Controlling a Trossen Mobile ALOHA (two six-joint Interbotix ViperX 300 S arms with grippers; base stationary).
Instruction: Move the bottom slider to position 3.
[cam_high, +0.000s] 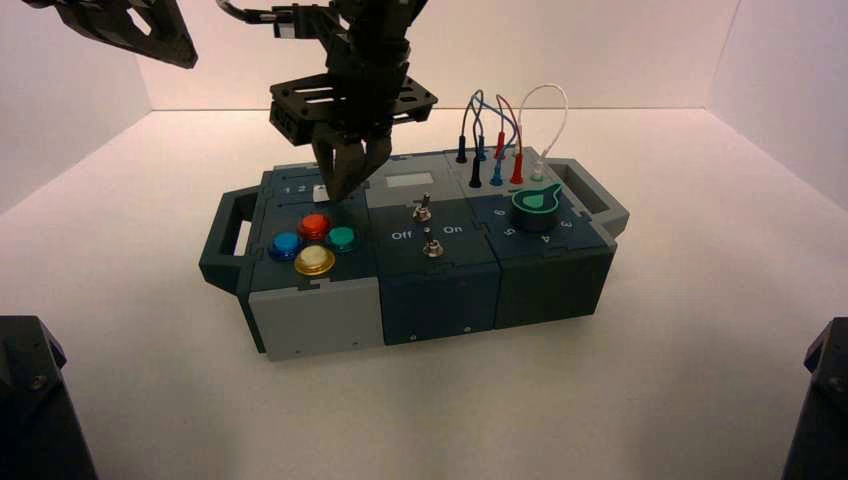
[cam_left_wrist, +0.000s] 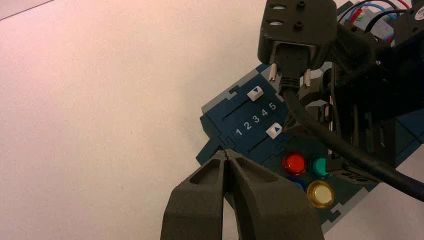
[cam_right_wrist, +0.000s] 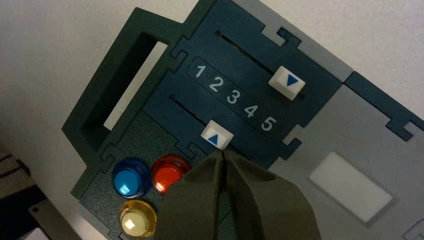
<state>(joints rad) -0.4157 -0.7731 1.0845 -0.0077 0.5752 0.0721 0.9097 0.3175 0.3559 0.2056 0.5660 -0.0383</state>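
Right hand (cam_right_wrist: 223, 156) is at work, fingers pressed together into one blunt tip, touching or just short of the bottom slider (cam_right_wrist: 217, 135), near centre of the right wrist frame. Its cap's blue arrow sits between numerals 3 and 4, nearer position 3 (cam_right_wrist: 233, 96), so I judge only a short nudge toward the low numbers is left. Best done with the closed tip against the cap's side, pushing along the slot, light and slow, then stopping as the arrow meets the 3; overshoot toward 2 is the risk. The top slider (cam_right_wrist: 286, 82), upper right of that frame, is near 5 and well clear. Red button (cam_right_wrist: 168, 171) lies just beside the fingers; I must not press it. Left hand (cam_left_wrist: 230, 167), also closed, hovers off the box's corner (cam_left_wrist: 212, 150), idle above the bench (cam_high: 650, 380).
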